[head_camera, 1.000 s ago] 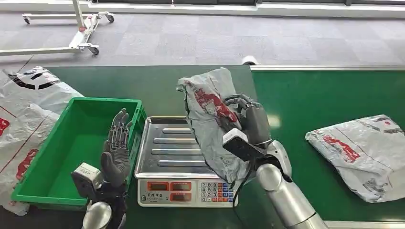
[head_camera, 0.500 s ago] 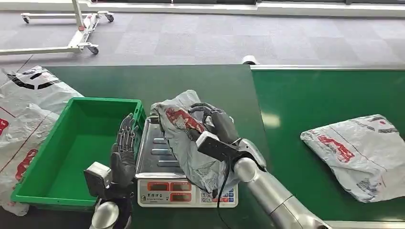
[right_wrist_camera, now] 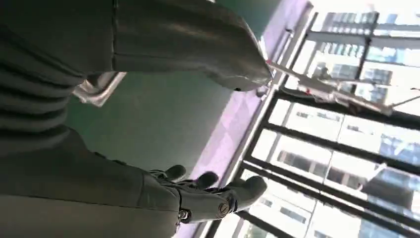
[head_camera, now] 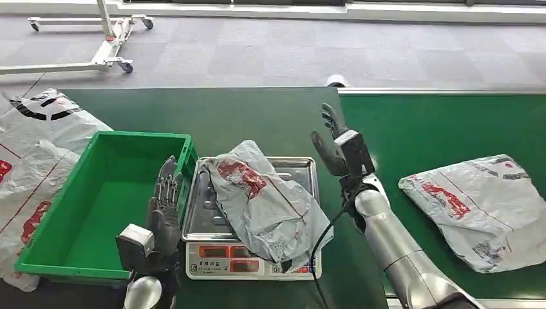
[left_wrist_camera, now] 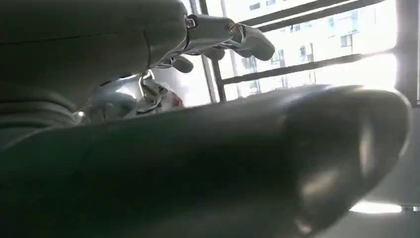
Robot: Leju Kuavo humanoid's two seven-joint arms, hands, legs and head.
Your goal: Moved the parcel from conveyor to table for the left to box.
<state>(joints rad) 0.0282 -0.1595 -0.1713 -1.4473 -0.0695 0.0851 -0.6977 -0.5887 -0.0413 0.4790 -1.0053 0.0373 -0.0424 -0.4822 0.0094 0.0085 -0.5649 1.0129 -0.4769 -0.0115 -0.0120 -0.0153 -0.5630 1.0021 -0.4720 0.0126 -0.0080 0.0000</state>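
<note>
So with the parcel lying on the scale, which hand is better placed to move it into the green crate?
Probably the left hand: it hangs open between the green crate and the scale, beside the parcel. The right hand is open, raised on the far side from the crate.

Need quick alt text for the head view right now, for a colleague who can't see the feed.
A grey parcel with red print lies on the steel tray of a scale, released; the right hand is raised open beside it. The left hand stands open at the rim of an empty green bin, and a second parcel lies on the green conveyor.
</note>
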